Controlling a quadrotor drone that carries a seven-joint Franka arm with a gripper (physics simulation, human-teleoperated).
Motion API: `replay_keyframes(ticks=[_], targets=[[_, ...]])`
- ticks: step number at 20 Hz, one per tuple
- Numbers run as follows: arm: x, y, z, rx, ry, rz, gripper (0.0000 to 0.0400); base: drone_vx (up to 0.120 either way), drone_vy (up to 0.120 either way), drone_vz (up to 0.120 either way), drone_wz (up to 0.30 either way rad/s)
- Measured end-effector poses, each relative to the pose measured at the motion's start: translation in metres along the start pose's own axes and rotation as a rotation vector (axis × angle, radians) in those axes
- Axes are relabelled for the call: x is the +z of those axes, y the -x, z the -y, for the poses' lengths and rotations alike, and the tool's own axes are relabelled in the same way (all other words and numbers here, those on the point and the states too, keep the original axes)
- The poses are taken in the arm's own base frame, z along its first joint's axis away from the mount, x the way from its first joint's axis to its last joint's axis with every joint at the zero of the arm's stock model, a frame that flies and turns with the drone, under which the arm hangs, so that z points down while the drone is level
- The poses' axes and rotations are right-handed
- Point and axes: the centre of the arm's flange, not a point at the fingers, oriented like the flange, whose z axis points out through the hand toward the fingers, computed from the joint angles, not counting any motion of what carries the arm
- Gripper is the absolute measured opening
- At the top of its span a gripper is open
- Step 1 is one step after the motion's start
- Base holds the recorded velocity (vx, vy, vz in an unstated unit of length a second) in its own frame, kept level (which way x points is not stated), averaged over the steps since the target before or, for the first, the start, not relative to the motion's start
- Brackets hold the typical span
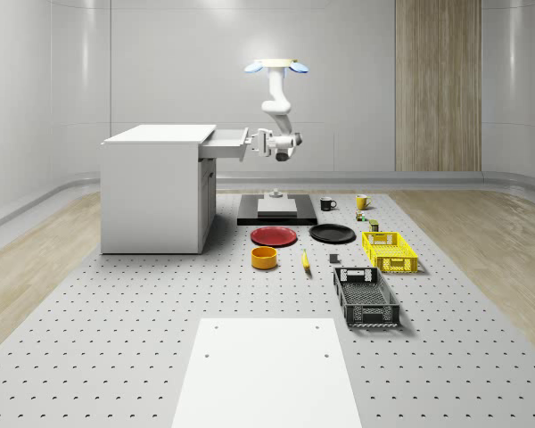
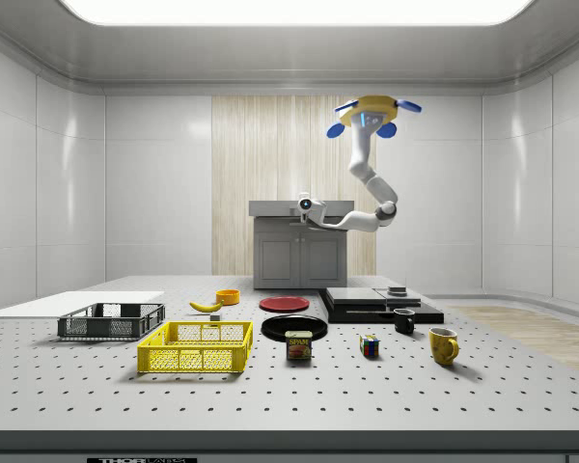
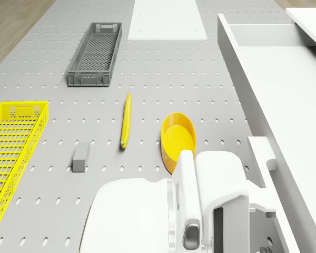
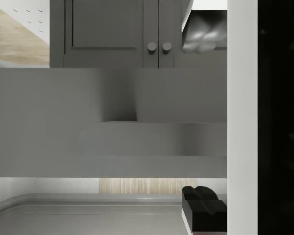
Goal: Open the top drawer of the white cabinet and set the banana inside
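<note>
Jaws (image 1: 254, 144) sit at the front of the top drawer (image 1: 225, 141), at the handle; wrist view shows one pale fingertip (image 4: 202, 38) and one dark fingertip (image 4: 204, 205) on opposite sides of the drawer front, so they straddle it, but can't tell whether they are clamped on the handle or just around it. Drawer is pulled partway out of the white cabinet (image 1: 154, 192), open tray visible in drone view. Arm (image 1: 277, 107) hangs from the drone (image 1: 276, 65), which hovers in the air beside the cabinet on the drawer side, above the black pad (image 1: 276, 210). Banana (image 1: 306, 261) lies flat on the surface (image 1: 116, 312), well apart from the cabinet, just beside the orange bowl (image 1: 265, 258), on the side away from the cabinet; untouched. Red plate (image 1: 275, 236) and black plate (image 1: 333, 234) near it, gray crate (image 1: 366, 297) and yellow crate (image 1: 390, 251) further from the cabinet. Judgement: opening step nearly done, banana pick not started. Risks: drone drift while attached could jam or yank the drawer; releasing too early leaves too little opening; banana is thin and flat on the surface, so a shallow descent could pinch air or knock it into the bowl.
</note>
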Motion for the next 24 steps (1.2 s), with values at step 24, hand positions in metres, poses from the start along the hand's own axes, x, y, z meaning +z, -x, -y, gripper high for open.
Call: replay_keyframes(ticks=[24], targets=[[-0.0001,0.0000,0.0000,0.000,0.000,0.000,0.0400,0.110,0.108,0.000,0.000]])
